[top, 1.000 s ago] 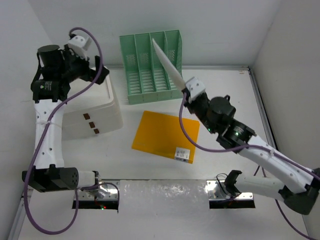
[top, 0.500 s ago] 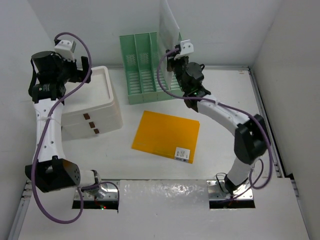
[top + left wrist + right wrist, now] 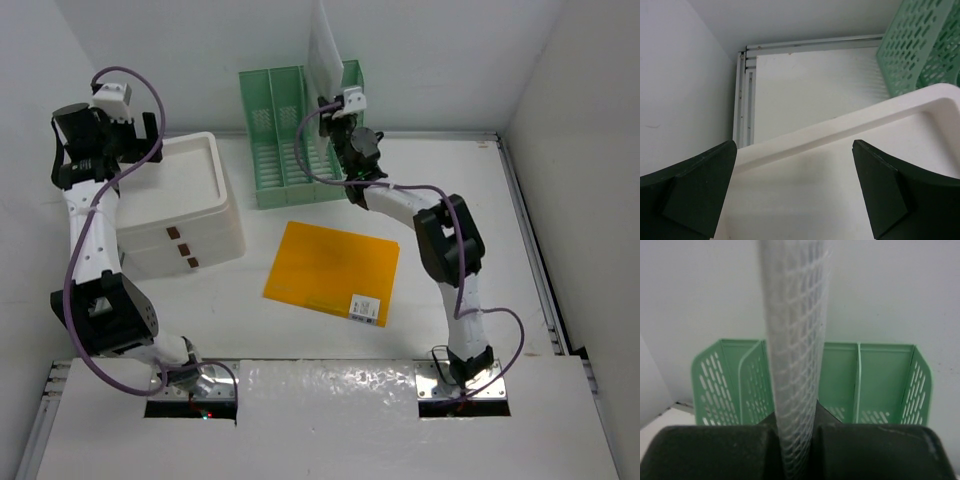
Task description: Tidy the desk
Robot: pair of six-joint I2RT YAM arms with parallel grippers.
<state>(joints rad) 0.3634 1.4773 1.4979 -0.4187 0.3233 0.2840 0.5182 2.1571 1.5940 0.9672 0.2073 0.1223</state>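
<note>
The left gripper (image 3: 795, 170) is held with jaws spread wide over the white drawer box (image 3: 190, 200), a white mesh sleeve (image 3: 795, 340) is pinched upright above the green file sorter (image 3: 285, 150) by the right gripper (image 3: 797, 432), and an orange folder (image 3: 330, 265) is laid flat mid-way along the desk (image 3: 250, 325).

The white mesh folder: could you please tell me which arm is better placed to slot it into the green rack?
Right, probably. The right gripper is shut on the mesh folder, holding it upright by the green rack. The left gripper is open over the white drawer box, holding nothing.
</note>
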